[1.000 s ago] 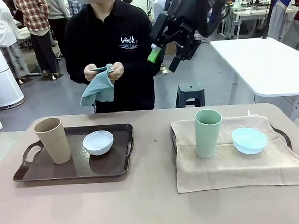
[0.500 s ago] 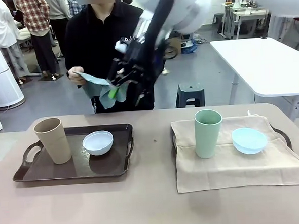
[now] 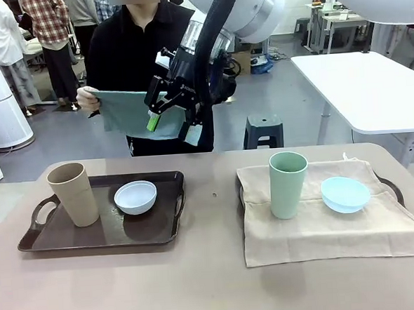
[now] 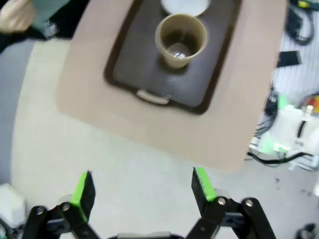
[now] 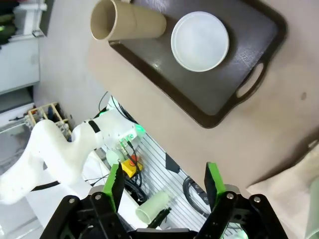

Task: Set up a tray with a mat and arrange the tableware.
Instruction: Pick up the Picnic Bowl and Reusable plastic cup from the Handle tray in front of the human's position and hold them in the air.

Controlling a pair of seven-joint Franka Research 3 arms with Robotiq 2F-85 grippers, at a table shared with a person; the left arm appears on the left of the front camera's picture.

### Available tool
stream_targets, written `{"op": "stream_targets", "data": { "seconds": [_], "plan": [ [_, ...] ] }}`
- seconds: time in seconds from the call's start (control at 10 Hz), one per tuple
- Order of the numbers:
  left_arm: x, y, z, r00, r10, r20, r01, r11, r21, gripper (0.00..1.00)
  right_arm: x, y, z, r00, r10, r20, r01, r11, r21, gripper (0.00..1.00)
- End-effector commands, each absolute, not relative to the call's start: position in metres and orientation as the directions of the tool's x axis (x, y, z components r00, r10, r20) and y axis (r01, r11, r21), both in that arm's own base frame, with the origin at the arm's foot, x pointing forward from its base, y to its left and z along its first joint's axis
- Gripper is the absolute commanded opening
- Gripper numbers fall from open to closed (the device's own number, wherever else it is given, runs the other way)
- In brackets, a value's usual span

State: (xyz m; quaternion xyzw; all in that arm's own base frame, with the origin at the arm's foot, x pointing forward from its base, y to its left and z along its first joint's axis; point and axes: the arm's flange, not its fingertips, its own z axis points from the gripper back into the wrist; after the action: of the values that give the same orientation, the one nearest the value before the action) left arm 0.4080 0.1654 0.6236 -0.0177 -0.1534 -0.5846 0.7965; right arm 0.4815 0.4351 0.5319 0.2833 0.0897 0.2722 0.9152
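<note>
The teal cloth [image 3: 123, 107] has spread wide; right pincer [image 3: 171, 126] gapes before it; left pincer [image 4: 142, 183], apart, overlooks the tan cup [image 4: 180, 40].

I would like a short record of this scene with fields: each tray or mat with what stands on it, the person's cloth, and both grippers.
dark tray: left side, no mat; holds tan cup and white bowl
beige mat: right side; holds pale green cup and light blue bowl
teal cloth: held spread out by the person at the far side
right gripper: open, in the air before the cloth; contact unclear
left gripper: open, empty, high above the tray end of the table
</note>
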Motion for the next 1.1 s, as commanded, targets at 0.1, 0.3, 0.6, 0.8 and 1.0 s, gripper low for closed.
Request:
{"op": "stream_targets", "data": {
  "seconds": [0.1,0.3,0.6,0.8,1.0],
  "plan": [
    [0.426,0.211,0.599,-0.068,-0.701,0.710,0.989,-0.141,-0.045,1.00,0.499,0.476,0.488,0.825,0.559,-0.089,-0.397,0.683,0.614,0.84],
    [0.421,0.225,0.564,-0.195,-0.449,0.872,0.941,-0.338,0.037,1.00,0.506,0.486,0.473,0.814,0.573,-0.094,-0.383,0.652,0.654,0.84],
    [0.428,0.192,0.494,-0.366,-0.244,0.898,0.919,-0.250,0.306,1.00,0.506,0.494,0.467,0.807,0.586,-0.072,-0.397,0.629,0.669,0.84],
    [0.406,0.203,0.530,-0.314,-0.461,0.830,0.944,-0.240,0.225,1.00,0.508,0.487,0.457,0.812,0.577,-0.090,-0.390,0.650,0.652,0.84],
    [0.420,0.193,0.513,-0.227,-0.430,0.874,0.973,-0.145,0.181,1.00,0.509,0.505,0.456,0.877,0.479,-0.043,-0.396,0.770,0.500,0.84]
  ]
}}
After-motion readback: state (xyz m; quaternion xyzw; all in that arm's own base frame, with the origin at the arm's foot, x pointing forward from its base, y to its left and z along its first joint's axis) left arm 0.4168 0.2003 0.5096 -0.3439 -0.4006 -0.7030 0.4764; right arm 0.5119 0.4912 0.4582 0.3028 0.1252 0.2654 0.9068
